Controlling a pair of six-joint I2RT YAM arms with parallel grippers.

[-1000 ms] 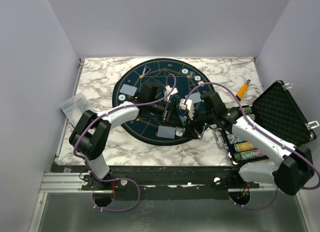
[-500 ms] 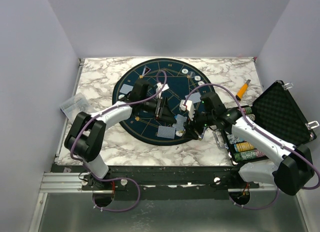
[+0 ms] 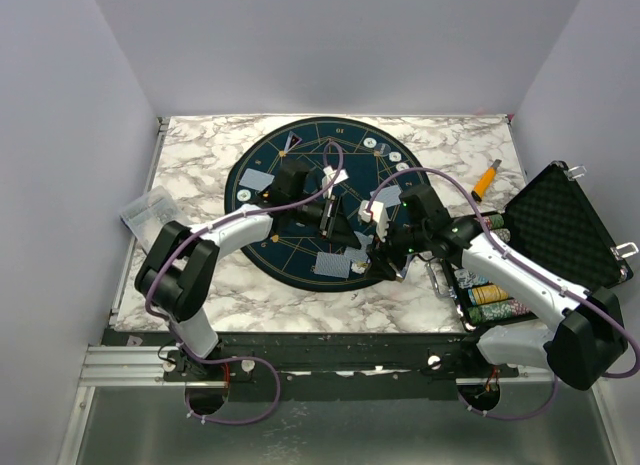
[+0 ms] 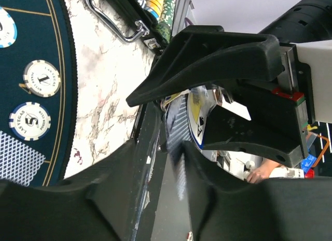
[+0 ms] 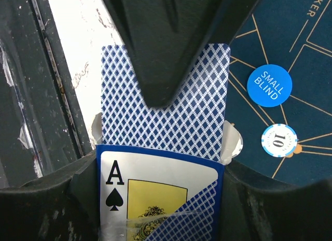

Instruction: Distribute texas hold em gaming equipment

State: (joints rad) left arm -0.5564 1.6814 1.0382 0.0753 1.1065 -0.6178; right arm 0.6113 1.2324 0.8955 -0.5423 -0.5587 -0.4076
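1. My right fingers (image 5: 270, 199) are clamped on the card box (image 5: 171, 173). Its ace-of-spades face is turned to the wrist camera. It is held above the dark round mat (image 3: 285, 250), toward 4 o'clock from the mat's centre.
2. The playing cards (image 5: 129, 122) stick out of the box toward 12 o'clock in the right wrist view, with the blue patterned back showing.
3. My left fingers (image 4: 119, 189) stand apart, one on each side of the cards' free end. I cannot tell if they touch it.
4. On the mat, the blue "SMALL BLIND" disc (image 5: 269, 85) lies at 2 o'clock from the box, and a "10" chip (image 5: 279, 140) at 3 o'clock.
5. In the top view, a face-down card (image 3: 333, 265) lies at the mat's 6 o'clock. The open black case (image 3: 560, 225) is on the tabletop (image 3: 200, 165) at 3 o'clock.
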